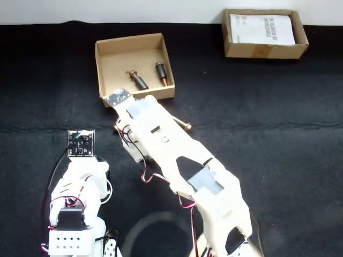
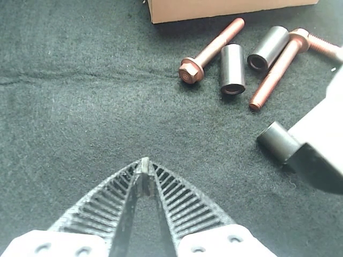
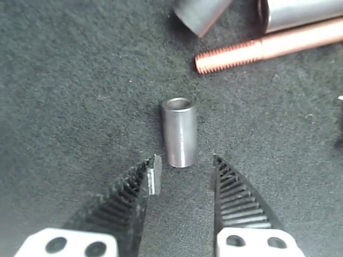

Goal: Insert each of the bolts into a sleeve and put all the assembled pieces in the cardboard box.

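The table point(image 1: 278, 160) wears rough, matt black cloth. The bolts point(image 2: 214, 47) are coppery metal, the sleeves point(image 2: 232, 69) smooth dull-grey metal. The box point(image 1: 120, 56) is matt brown cardboard; the arms point(image 1: 171, 144) smooth white plastic.

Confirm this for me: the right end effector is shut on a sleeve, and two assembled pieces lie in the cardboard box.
Wrong on one count. The right end effector is open, not shut: the right wrist view shows its jaws apart, the sleeve lying ungripped just ahead of them. Two assembled pieces do lie in the cardboard box.
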Controlling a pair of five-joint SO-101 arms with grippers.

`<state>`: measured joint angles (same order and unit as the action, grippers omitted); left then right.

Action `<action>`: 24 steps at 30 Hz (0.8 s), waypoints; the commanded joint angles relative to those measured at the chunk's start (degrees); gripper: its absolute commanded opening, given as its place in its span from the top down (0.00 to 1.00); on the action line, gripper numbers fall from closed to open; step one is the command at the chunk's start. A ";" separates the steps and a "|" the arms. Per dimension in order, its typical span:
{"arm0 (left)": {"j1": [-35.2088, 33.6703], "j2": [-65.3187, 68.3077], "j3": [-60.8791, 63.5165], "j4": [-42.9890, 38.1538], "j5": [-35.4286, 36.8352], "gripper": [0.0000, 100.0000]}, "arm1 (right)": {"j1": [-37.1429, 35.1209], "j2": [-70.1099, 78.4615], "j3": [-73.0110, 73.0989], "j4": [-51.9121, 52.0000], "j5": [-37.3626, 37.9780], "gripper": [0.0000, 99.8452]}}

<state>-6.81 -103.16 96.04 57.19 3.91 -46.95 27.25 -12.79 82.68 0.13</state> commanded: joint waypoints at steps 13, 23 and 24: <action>-0.75 -0.66 1.10 -0.62 -0.18 0.99 | -1.63 -0.04 -0.66 -3.03 -0.09 0.88; -0.75 -0.66 1.10 -0.53 -0.18 0.99 | -1.36 5.41 -0.66 -5.32 -0.35 0.86; -0.75 -0.66 1.10 -0.53 -0.18 0.99 | -1.27 5.93 -0.66 -5.14 -0.44 0.86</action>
<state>-6.81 -103.16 96.04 57.10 3.91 -48.26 32.88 -12.79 77.76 0.13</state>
